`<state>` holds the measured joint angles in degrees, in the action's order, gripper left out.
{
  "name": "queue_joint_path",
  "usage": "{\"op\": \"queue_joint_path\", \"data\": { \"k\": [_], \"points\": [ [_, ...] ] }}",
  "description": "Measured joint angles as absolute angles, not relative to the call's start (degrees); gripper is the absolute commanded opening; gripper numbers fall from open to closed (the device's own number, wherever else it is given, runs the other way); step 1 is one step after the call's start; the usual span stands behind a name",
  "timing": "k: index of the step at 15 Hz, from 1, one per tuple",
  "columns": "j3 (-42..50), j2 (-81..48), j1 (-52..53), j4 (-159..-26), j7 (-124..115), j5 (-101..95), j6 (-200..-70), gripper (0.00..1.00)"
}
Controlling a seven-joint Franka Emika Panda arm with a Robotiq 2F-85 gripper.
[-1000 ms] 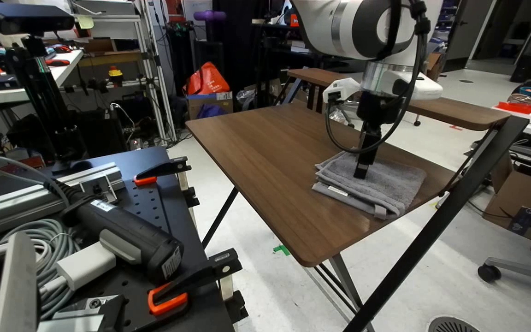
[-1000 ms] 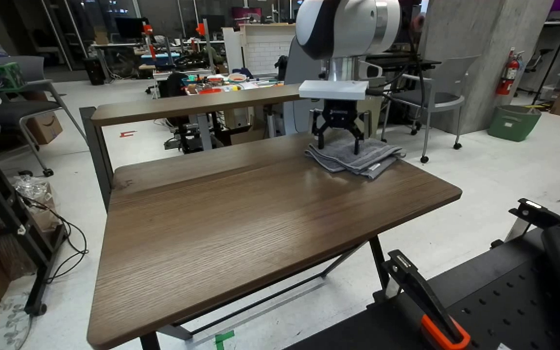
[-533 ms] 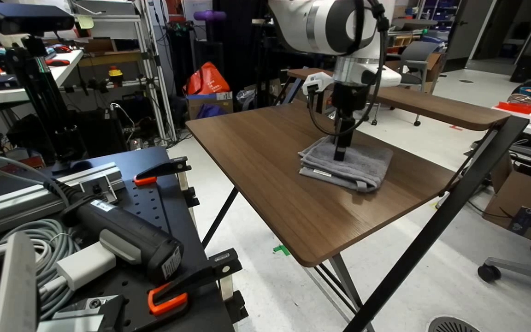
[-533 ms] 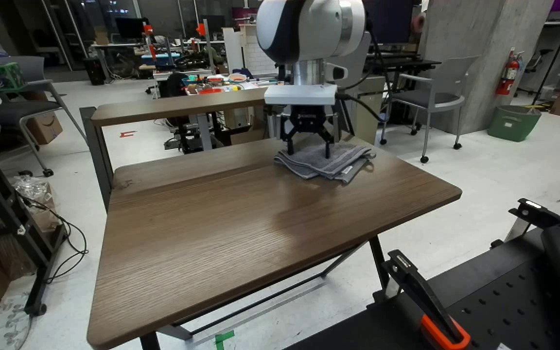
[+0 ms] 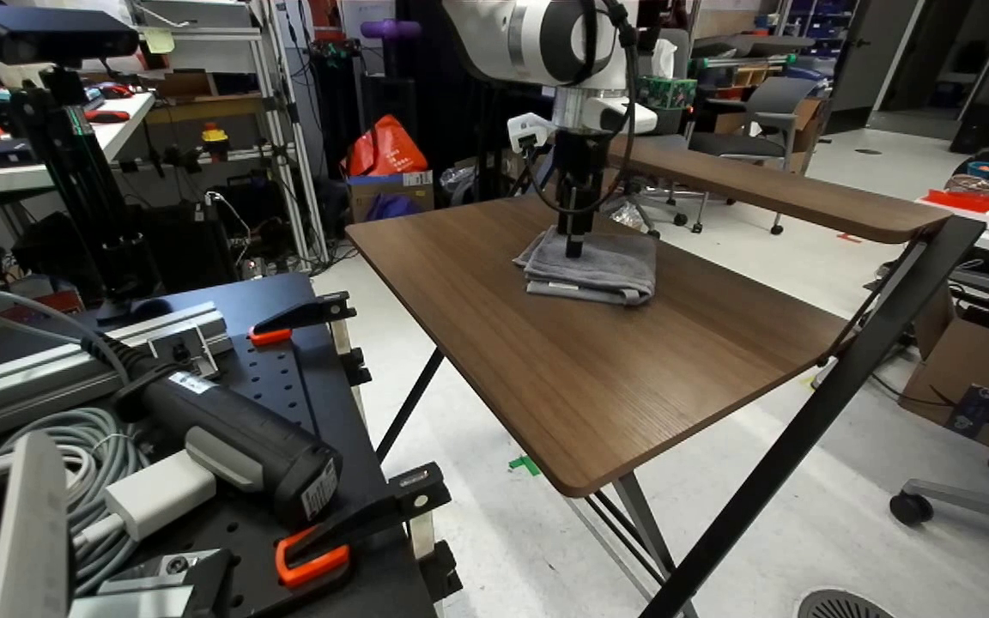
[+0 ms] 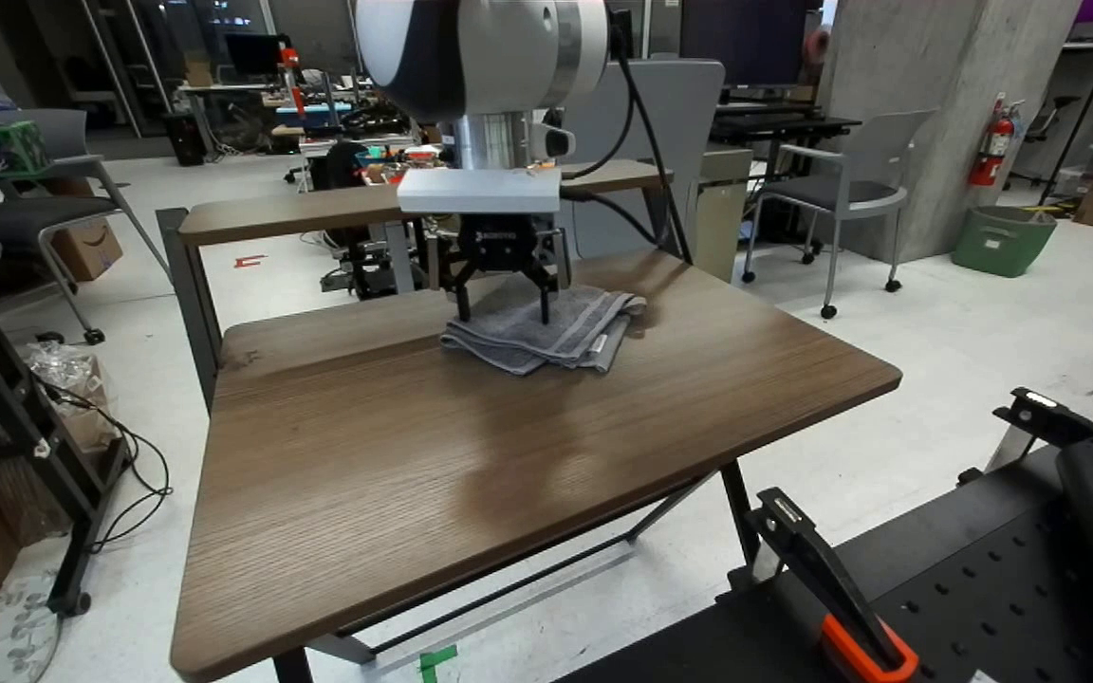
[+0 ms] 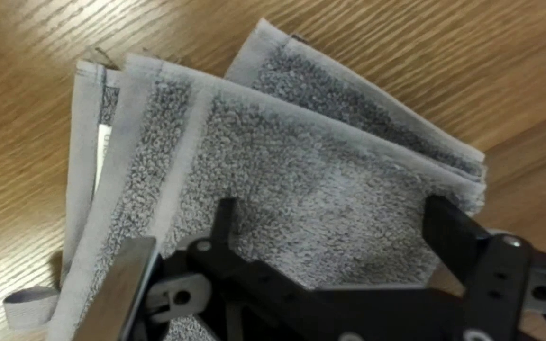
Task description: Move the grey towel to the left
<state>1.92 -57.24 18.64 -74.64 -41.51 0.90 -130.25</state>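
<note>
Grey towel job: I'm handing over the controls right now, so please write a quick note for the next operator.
Gripper: open, jaws apart with their ends down on the grey towel; no pinched fold visible.
Towel: in an exterior view, folded in layers on the brown tabletop, beneath the gripper.
Done: it has slid left in that view along with the gripper over the last second.
Left: no stopping point is marked; probably carry on left if more is wanted, then lift clear.
</note>
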Motion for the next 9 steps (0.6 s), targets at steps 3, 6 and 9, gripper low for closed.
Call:
{"op": "queue_joint_path", "data": {
  "k": [3, 6, 9],
  "points": [
    [1.7, -57.2, 19.7, -74.4, -40.3, 0.7, -130.2, 1.0],
    [1.8, -57.0, 19.7, -74.3, -39.2, 0.4, -130.2, 1.0],
    [1.6, -53.7, 19.7, -75.3, -37.3, 0.3, -130.4, 1.0]
  ]
}}
